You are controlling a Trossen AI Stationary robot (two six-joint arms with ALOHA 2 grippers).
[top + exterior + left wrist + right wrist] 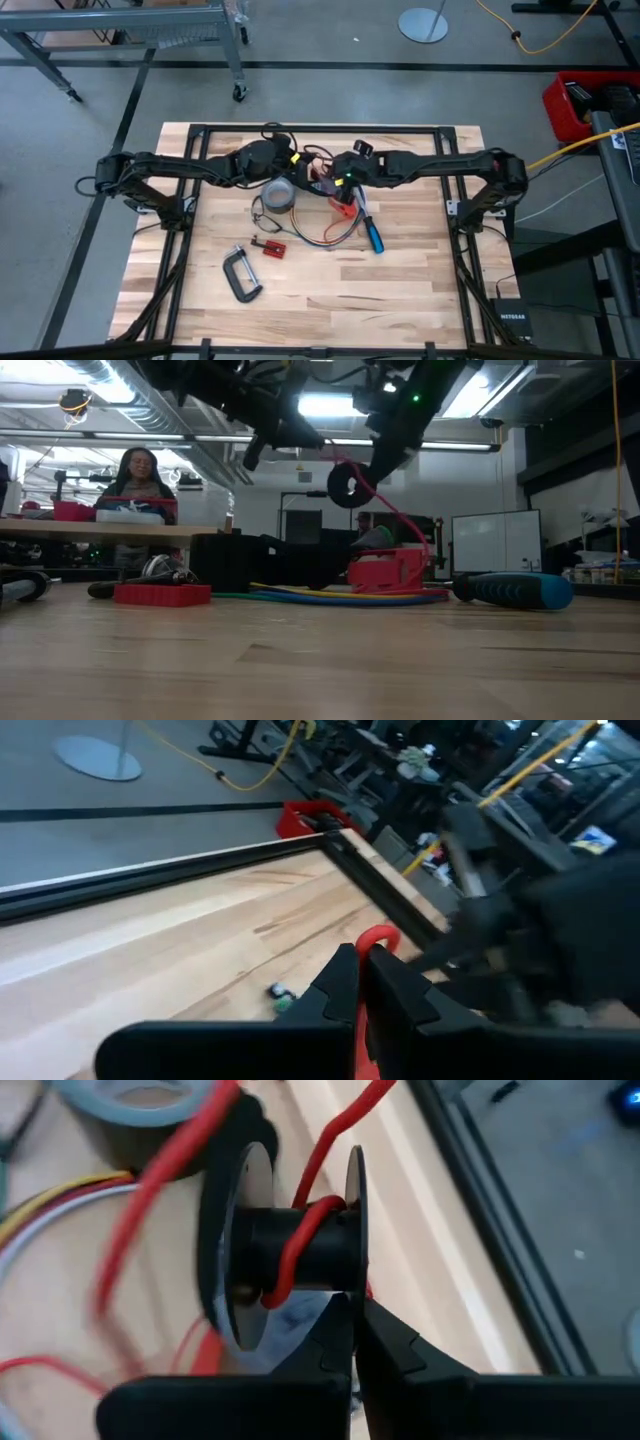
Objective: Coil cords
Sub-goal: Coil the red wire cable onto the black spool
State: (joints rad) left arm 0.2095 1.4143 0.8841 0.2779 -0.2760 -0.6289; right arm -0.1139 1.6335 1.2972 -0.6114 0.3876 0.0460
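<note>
While both arms meet above the middle of the surface [400, 290], the winding of the red cord [330, 1140] onto a small black spool [290, 1260] looks to be the step in hand. The right claw [355, 1335] has its fingers together, pinched on one flange of the spool, which hangs in the air just ahead of its tips with a turn of red cord already lying across the hub. The left claw [358, 988] is likewise closed, clamped on the same red cord, which arches up in a small loop right at its fingertips. From the low view, that cord runs down from the spool to a red plastic piece [385, 570] on the surface below the right claw.

Beneath the two claws lie the multicoloured cords [330, 597], loosely looped and not yet coiled, with the grey tape roll [283, 192] under the left claw and the blue-handled screwdriver [372, 236] below and nearer the front than the right claw. A C-clamp [241, 274] sits well apart toward the front.

Judging from this, the next move calls for the left claw to feed the cord around the hub under light tension while the right holds the spool steady.
</note>
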